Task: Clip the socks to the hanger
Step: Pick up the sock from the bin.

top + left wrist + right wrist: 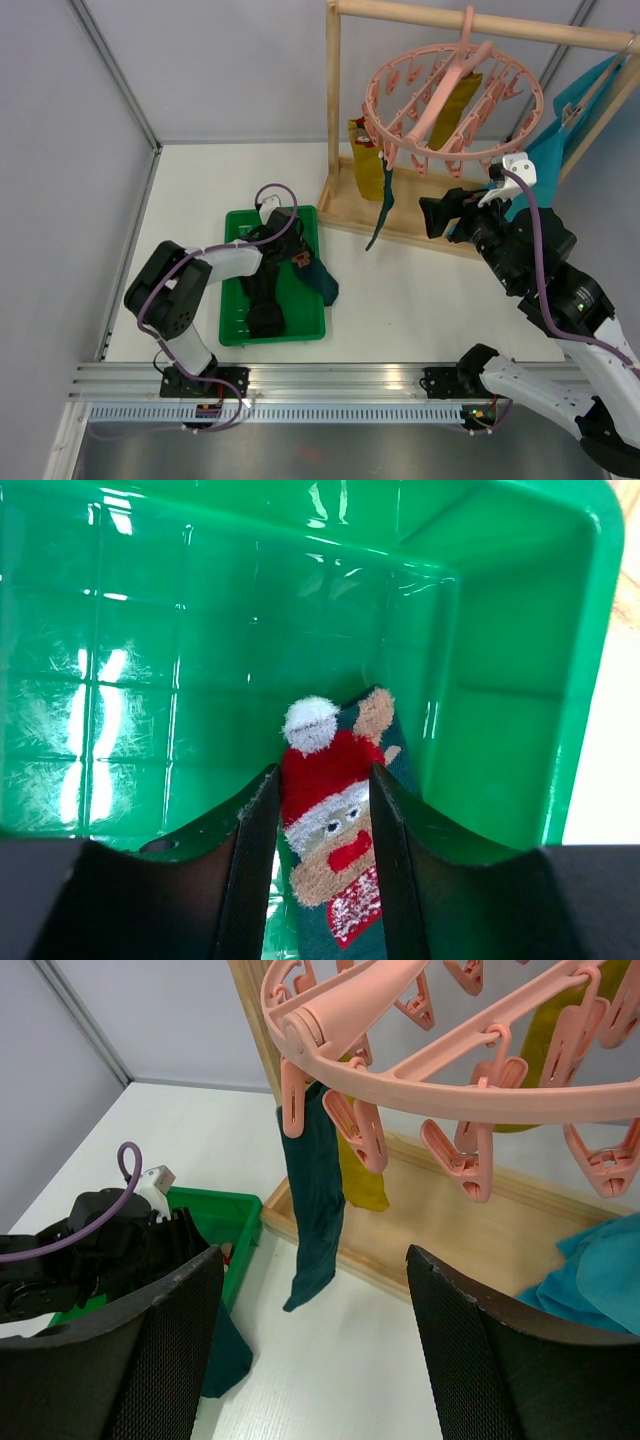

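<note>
The red-and-white patterned sock (pixel 330 820) lies in the green tray (pixel 500 680), its dark teal end draped over the tray's right rim (pixel 325 283). My left gripper (pixel 322 775) is low in the tray, its jaws part open on either side of the sock, pads at its edges. A black sock (pixel 265 305) lies in the tray's near half. The pink ring hanger (pixel 450 100) hangs from the wooden rack with a dark teal sock (pixel 315 1190) and mustard socks (pixel 362 1180) clipped to it. My right gripper (pixel 315 1260) is open and empty, below the hanger's near side.
The wooden rack (pixel 335 120) stands at the back right on a flat wooden base (pixel 400 225). A large teal cloth (pixel 560 130) hangs at its right end. Many empty pink pegs (pixel 460 1165) dangle just above my right gripper.
</note>
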{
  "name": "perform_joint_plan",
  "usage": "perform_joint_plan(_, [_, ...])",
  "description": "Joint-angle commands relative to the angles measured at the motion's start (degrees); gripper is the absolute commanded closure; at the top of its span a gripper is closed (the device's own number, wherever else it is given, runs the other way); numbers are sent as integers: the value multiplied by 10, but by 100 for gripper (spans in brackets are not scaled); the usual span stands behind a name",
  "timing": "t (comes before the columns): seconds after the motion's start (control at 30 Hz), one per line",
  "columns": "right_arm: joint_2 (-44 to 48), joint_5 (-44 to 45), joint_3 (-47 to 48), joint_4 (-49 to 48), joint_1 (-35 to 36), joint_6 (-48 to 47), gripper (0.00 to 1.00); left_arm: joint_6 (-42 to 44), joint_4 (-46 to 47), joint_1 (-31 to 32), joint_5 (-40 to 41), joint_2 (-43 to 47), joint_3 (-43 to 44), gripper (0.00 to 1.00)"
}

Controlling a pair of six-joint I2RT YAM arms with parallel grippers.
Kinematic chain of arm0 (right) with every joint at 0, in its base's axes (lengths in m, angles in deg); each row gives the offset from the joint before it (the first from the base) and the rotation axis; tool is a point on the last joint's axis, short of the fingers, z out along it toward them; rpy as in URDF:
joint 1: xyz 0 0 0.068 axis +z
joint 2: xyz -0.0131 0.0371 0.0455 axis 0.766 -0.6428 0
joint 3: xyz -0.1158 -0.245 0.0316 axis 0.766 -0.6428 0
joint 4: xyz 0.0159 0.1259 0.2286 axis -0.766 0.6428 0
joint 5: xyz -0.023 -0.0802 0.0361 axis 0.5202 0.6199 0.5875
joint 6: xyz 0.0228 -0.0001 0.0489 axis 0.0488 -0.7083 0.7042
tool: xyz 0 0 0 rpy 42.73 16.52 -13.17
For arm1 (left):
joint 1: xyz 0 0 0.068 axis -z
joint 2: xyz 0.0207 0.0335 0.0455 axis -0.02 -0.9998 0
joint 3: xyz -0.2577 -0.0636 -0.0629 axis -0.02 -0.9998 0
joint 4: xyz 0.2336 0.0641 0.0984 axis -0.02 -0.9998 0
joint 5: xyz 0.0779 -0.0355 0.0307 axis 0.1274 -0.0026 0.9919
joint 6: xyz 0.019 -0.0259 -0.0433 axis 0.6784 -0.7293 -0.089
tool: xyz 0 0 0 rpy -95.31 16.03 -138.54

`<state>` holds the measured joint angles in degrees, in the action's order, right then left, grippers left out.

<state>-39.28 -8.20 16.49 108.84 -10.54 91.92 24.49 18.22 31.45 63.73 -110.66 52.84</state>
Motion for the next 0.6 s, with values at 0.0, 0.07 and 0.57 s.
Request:
perform_joint_plan(0.0, [6,7,-1,-7,-3,4,20,-24,21,0,-12,-14,16,54])
perform_joint_plan(0.07, [5,7,-2,-7,-2,4,20,-25,23,0,-18,-20,20,58])
perform_joint_plan(0.57, [7,14,5,0,-2,2,21,48,95,-1,-41,16,9,98])
